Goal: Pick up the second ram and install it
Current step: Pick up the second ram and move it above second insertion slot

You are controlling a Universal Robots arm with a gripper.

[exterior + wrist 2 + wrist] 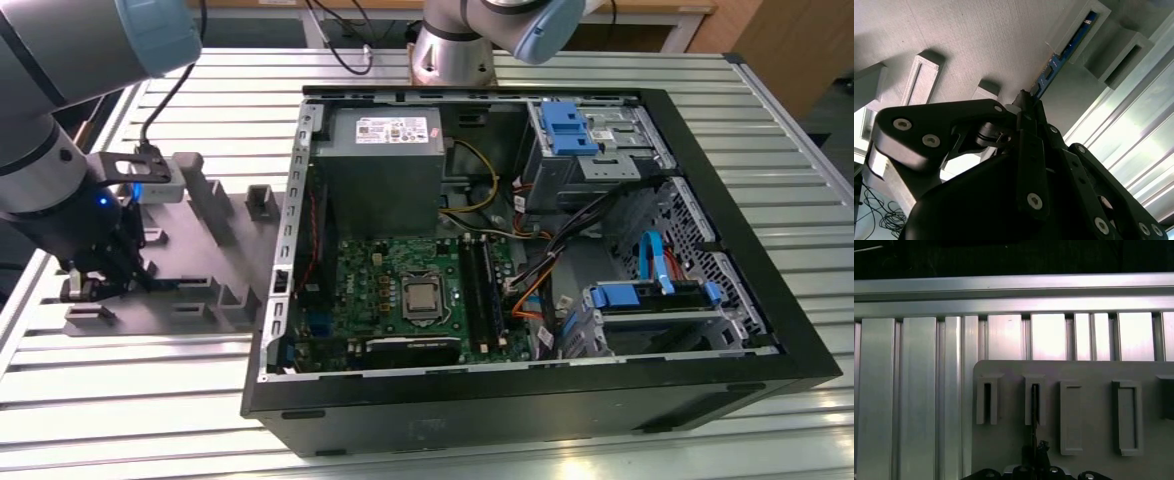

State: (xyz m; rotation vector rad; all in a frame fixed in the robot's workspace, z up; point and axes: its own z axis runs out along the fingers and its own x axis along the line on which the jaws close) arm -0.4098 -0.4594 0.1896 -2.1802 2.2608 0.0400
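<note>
Slatted metal table | grey fixture tray | jaws clenched on second ram, stick standing in tray slot

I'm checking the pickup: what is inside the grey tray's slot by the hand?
The second ram stands on edge there, one end inside a raised slot block of the grey tray. The hand covers and hides its other end.

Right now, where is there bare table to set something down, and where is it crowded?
Free: the table at the exterior view's lower left, below the fixture tray, and that view's right strip past the computer case. Crowded: the tray, with the hand shut on the second ram.
</note>
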